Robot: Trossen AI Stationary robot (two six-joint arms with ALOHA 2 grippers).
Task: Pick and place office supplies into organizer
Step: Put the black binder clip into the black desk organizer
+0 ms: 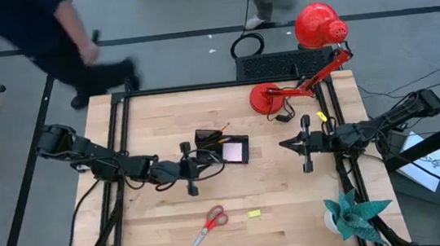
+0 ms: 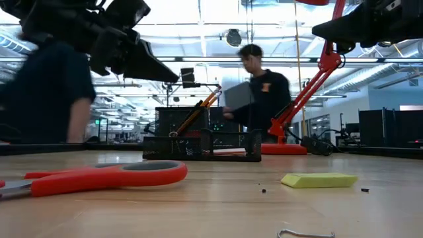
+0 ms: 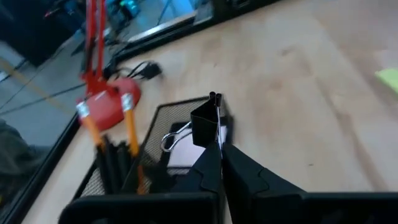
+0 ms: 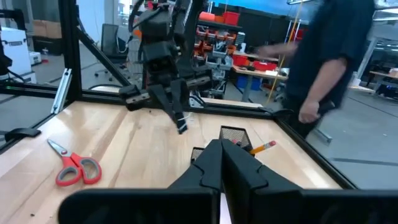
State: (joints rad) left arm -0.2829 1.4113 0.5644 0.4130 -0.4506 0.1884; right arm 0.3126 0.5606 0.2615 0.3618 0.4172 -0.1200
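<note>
The black mesh organizer (image 1: 224,149) stands mid-table and holds orange and black pencils (image 3: 109,140) and a pink sticky-note pad (image 1: 236,150). My left gripper (image 1: 209,162) hovers at its near-left corner, shut on a small black binder clip (image 3: 204,123). My right gripper (image 1: 286,143) is shut, holds nothing and waits to the organizer's right. Red-handled scissors (image 1: 209,226) and a small yellow piece (image 1: 254,213) lie flat on the wood near the near edge. From the right wrist view, the clip (image 4: 181,124) shows in the air at the left gripper's tips. My left gripper pinches the binder clip between its two fingertips (image 3: 211,163), by one of its silver wire handles. The clip sticks out beyond the tips, one silver wire handle (image 3: 174,138) free. It is lifted clear, above the organizer's mesh.
A red desk lamp (image 1: 310,48) stands at the far right with its base (image 1: 270,97) on the table. A teal paper plant (image 1: 352,211) sits in the near-right corner. People move beyond the far edge. Bare wood lies between the scissors and the organizer.
</note>
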